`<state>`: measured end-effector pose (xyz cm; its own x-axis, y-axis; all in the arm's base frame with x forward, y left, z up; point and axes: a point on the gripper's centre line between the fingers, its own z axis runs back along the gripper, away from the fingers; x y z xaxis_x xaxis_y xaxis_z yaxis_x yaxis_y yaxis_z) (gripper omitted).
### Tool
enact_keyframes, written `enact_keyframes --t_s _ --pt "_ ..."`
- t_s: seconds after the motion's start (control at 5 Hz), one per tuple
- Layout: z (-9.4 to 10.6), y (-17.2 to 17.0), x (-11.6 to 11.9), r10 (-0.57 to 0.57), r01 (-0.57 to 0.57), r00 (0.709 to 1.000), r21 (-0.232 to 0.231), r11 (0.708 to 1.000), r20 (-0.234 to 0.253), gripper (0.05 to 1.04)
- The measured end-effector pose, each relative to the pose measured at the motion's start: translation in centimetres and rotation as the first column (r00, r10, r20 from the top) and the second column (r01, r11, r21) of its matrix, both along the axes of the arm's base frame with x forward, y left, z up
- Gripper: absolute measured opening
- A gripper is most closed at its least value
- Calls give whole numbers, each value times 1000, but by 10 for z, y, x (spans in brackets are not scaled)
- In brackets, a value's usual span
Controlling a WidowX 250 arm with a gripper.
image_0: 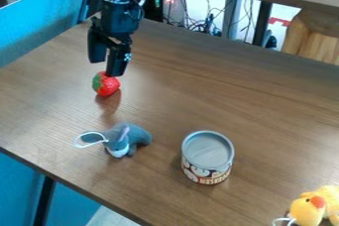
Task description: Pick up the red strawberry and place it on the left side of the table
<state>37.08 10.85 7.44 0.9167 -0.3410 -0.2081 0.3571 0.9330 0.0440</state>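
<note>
On brown table (271, 106): tool (106, 68) spread open just above red strawberry (106, 85); nearer camera, gray plush animal (135, 134), labeled can (207, 151), yellow plush duck (307, 213) at corner of view.

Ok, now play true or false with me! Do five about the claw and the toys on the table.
1. The claw is closer to the strawberry than to the can. True.
2. The gray toy animal is inside the can. False: it is on the table, beside the can.
3. The can is standing upright. True.
4. The strawberry is blue all over. False: it is red with some green.
5. The yellow toy is nearer to the can than to the strawberry. True.
</note>
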Motion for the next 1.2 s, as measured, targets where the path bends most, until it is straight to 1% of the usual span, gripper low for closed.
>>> enact_keyframes --t_s 0.2,0.4,0.6,0.8,1.0,1.2 --pt "-3 -1 9 -11 11 1000 0 1000 -4 1001" --pt "-18 -2 12 -20 21 999 14 1000 -49 1001" --pt "-35 -3 9 -25 25 994 2 1000 -104 1001" --pt "-49 2 7 -3 8 990 36 999 -143 958" --pt "-49 4 8 32 -25 991 54 998 -130 810" --pt "-50 1 6 48 -44 992 43 998 -118 809"
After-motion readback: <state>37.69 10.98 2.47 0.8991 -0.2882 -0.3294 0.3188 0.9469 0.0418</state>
